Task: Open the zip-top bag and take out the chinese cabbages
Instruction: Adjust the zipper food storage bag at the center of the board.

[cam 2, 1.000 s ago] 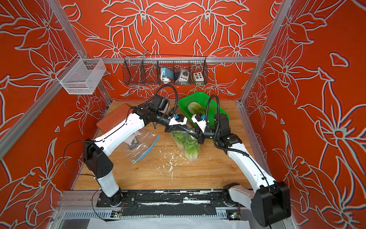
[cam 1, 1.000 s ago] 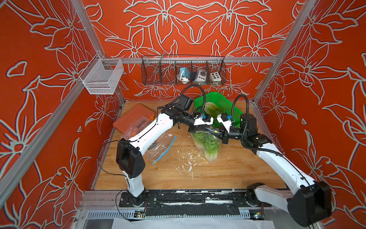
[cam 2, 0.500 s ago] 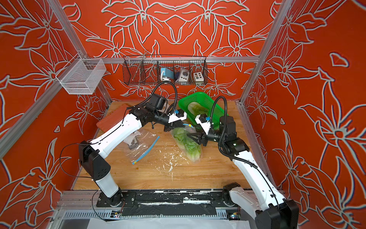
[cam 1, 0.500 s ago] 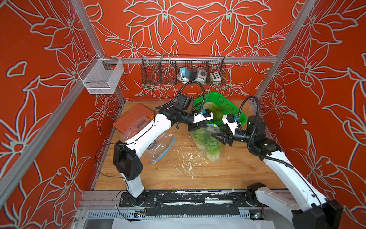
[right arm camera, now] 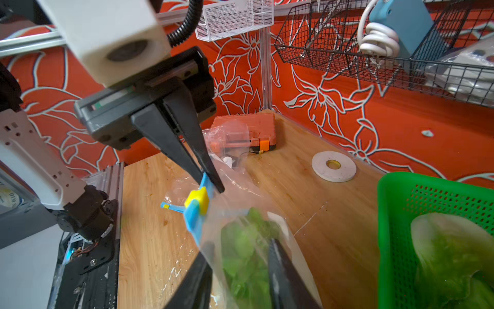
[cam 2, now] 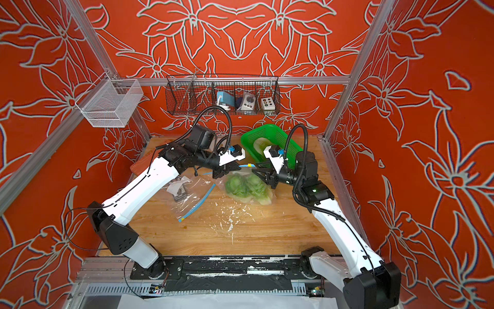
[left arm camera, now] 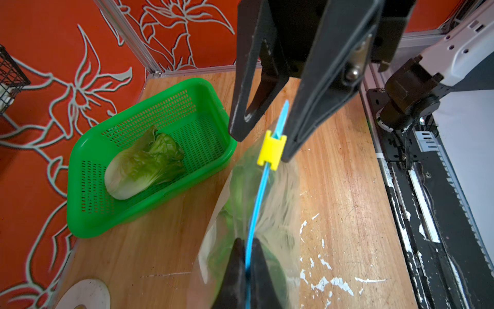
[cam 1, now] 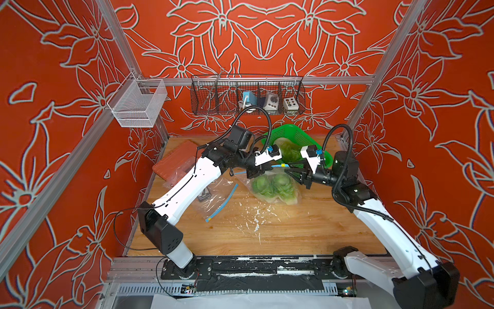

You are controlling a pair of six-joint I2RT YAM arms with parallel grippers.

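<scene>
Left end effector [left arm camera: 247,242]: gripped zip-top bag's [left arm camera: 283,203] blue strip [left arm camera: 256,203].
Right end effector [cam 1: 286,169]: stood open astride blue strip.
Chinese cabbages [cam 1: 275,186]: sat bagged just beneath both.

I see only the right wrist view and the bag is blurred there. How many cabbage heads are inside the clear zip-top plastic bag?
Observer: Two green cabbage heads, seen through the bag in both top views.
Operator: And the green plastic basket? It's cropped here.
Observer: One white-based cabbage head lies in it.
Operator: Am I on the yellow plastic slider?
Observer: No; your right gripper is open, blue zip strip between its fingers, slider beside one fingertip.
</scene>
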